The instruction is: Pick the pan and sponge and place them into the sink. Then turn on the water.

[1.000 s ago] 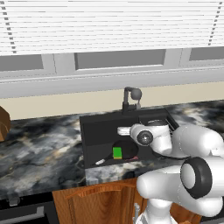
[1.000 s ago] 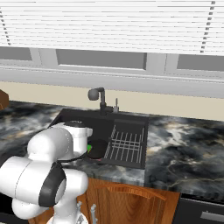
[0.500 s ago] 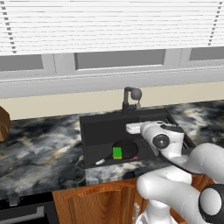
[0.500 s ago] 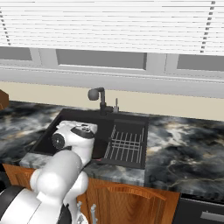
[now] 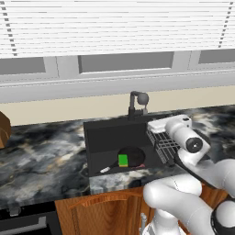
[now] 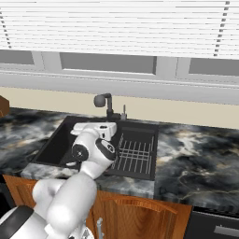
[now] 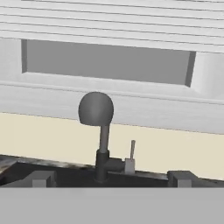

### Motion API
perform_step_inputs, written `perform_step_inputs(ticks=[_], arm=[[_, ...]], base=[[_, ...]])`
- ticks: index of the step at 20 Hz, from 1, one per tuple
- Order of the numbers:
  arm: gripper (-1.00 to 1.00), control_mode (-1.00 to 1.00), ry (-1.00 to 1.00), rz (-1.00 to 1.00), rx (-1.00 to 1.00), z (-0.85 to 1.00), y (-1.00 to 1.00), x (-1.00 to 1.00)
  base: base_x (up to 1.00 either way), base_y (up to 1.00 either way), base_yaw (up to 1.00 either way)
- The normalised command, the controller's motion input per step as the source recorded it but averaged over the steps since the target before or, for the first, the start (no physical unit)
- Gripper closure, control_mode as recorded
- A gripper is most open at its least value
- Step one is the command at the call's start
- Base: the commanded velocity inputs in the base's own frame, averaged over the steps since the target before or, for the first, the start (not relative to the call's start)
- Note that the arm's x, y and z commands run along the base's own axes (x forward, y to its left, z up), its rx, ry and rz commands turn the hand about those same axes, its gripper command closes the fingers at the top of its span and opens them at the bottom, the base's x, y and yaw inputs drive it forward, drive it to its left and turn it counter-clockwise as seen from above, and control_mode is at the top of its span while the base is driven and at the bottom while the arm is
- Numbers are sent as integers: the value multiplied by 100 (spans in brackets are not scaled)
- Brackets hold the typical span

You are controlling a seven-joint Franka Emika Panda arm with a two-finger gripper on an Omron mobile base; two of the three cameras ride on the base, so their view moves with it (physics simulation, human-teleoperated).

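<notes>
The black pan lies on the floor of the dark sink, its thin handle pointing to the front left. The green sponge rests on the pan's near edge. My gripper is open with nothing between its fingertips, and it hovers over the sink's right half, level with the dark faucet and facing it. A small lever stands just right of the faucet base. In the left base view my hand is above the wire rack. A water stream is out of view.
Dark marbled counter runs on both sides of the sink. A window sill and closed blinds rise behind the faucet. The wire rack fills the sink's right part. A brown object sits at the far left.
My arm has lifted out of the basin and swung right and back, so the hand now faces the faucet. Pan and sponge stay where they lay in the sink.
</notes>
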Motion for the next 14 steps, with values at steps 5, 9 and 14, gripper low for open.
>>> perform_step_inputs(ticks=[5, 9, 14], arm=[[-100, -100, -9, 8, -4, 15, -31, -31], [-100, -100, -2, 6, 0, 3, -30, -15], [-100, -100, 2, 3, 4, -1, -17, 5]], base=[[0, 0, 0], [0, 0, 0], [0, 0, 0]])
